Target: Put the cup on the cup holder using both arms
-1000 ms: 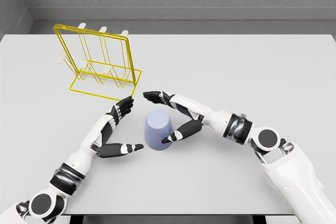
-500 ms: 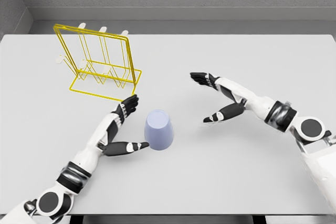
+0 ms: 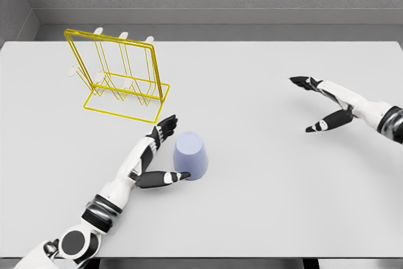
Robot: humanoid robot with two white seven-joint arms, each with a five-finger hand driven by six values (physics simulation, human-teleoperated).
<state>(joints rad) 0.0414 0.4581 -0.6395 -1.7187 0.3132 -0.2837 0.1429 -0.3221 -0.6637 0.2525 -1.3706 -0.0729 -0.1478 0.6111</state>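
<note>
Head view: one pale blue cup (image 3: 191,156), upside down on the table (image 3: 264,181), just below one yellow wire cup holder (image 3: 119,77) with six white-tipped pegs. Left hand (image 3: 156,155) open, thumb at the cup's base, fingers beside it, not gripping. Right hand (image 3: 324,102) open, well apart near the right edge. Grey tabletop, grey wall behind. Right forearm cut off by frame

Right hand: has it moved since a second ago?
Yes. The right hand, open, has pulled away from the cup toward the table's right edge; the cup sits where it was, near the cup holder.
</note>
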